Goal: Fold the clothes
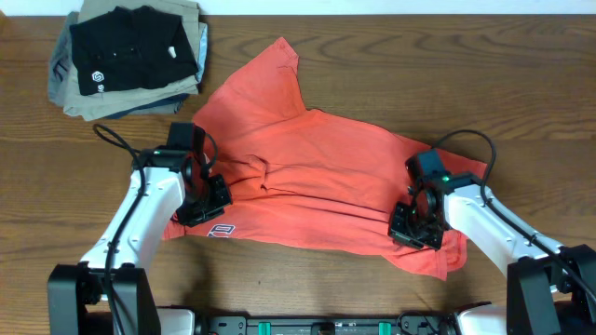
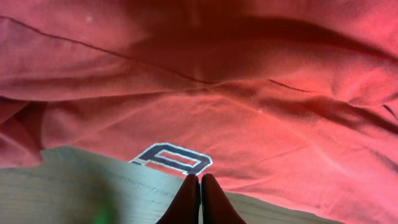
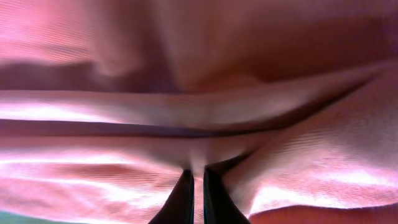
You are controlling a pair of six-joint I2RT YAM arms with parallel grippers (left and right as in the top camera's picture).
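A coral-red T-shirt of soft matte cotton is spread crumpled across the middle of the wood-grained table, with one sleeve pointing far-left. A white-edged block letter is exposed at the near-left hem. The left gripper hovers above that hem with its fingers pressed together; whether cloth is caught cannot be told. The right gripper is bent down over the near-right part, clenched on a ridged fold. A black folded shirt is stacked at the far left.
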